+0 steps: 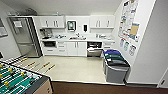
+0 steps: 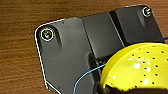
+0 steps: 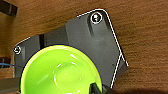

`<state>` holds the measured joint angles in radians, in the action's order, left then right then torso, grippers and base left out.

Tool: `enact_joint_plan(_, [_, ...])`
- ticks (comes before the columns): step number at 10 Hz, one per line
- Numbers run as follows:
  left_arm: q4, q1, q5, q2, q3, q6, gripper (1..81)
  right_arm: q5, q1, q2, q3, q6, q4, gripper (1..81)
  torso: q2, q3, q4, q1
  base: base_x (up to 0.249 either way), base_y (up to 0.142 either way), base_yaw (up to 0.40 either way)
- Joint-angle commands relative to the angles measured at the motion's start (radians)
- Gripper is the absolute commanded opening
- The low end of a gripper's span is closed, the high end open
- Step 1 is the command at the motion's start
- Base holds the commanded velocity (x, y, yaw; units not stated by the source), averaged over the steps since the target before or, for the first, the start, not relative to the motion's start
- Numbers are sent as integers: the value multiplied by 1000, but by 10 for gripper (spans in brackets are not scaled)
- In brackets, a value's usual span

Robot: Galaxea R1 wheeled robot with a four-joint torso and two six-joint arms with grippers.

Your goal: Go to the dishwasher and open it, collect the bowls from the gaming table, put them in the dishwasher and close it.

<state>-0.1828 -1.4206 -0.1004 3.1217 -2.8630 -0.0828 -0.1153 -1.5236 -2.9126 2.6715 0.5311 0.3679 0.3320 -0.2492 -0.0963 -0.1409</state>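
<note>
The dishwasher [image 1: 94,49] stands open under the white counter at the far wall, its door lowered and a rack showing in the dark inside. A yellow bowl [image 2: 140,67] hangs close over the brown floor in the left wrist view, with my left gripper [image 2: 106,89] shut on its rim. A bright green bowl [image 3: 60,72] shows hollow side up in the right wrist view, my right gripper [image 3: 97,88] shut on its edge. The gaming table is in view.
A table-football table [image 1: 17,80] with a green field fills the near left, its rods reaching out over the pale floor. Grey bins [image 1: 115,65] with blue and green lids stand by the right wall. A steel fridge [image 1: 25,37] stands at the far left.
</note>
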Motion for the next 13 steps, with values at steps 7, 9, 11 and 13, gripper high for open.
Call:
enact_joint_plan(7, [-7, 55, -53, 5, -1, 0, 10, 39, 45, 8, 2, 0, 6, 10, 0, 0, 0, 0, 163, 0, 0])
enact_joint_plan(9, [-7, 55, -53, 5, 1, 0, 10, 39, 44, 8, 2, 0, 6, 10, 0, 0, 0, 0, 163, 0, 0])
enact_joint_plan(11, [-7, 55, -53, 5, 1, 0, 10, 39, 44, 8, 2, 0, 5, 10, 0, 0, 0, 0, 163, 0, 0])
enact_joint_plan(13, [-12, 55, -55, 5, 1, 0, 10, 39, 44, 8, 2, 0, 5, 10, 0, 0, 0, 0, 163, 0, 0])
